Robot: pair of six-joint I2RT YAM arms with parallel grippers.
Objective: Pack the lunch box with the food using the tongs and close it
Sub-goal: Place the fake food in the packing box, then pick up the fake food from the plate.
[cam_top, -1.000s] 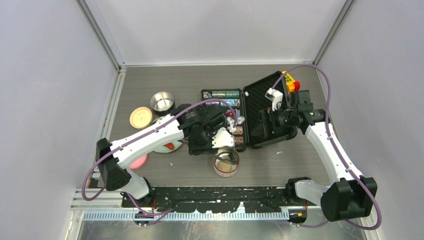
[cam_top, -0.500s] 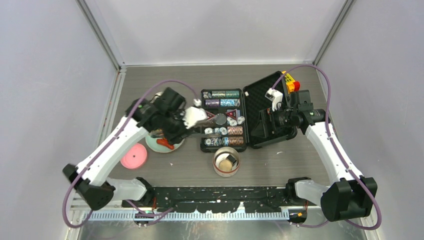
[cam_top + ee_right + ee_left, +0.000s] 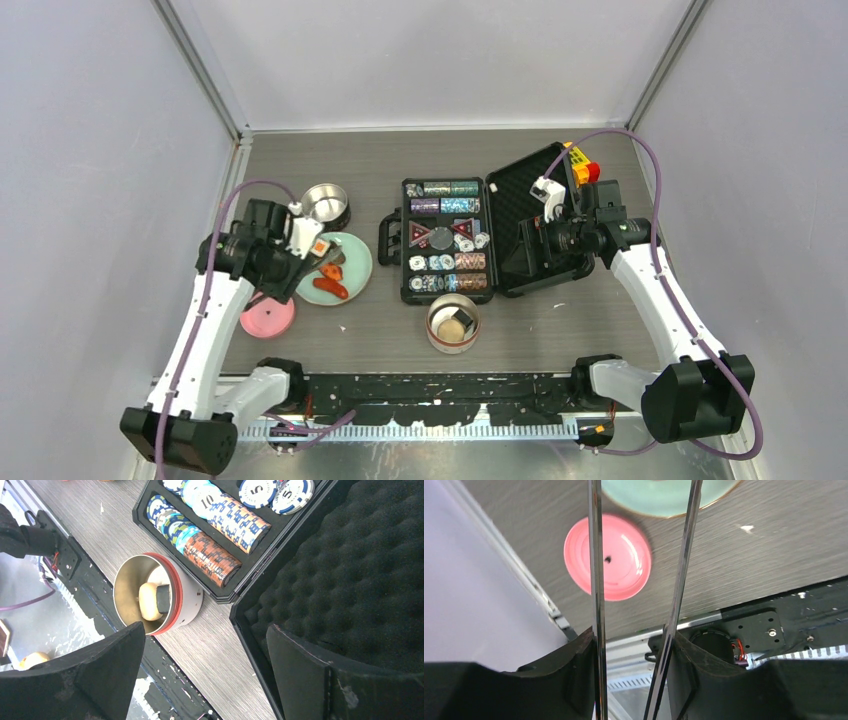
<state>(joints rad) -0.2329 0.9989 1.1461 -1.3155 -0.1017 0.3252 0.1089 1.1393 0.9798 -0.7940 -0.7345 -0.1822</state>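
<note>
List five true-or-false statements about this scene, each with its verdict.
1. The left pincer holds the tongs. True.
2. The pink lid covers the steel tub. False: the lid lies on the table, and the steel tub stands open.
3. The pale tub contains food. True.
4. The poker chip case is shut. False: it lies open.
5. The right pincer grips a sausage. False: it is open and empty.

Left arm (image 3: 197, 330) bent out left — jaws clamped on tongs (image 3: 596, 580); right arm (image 3: 650, 290) stretched forward — jaws wide apart.
</note>
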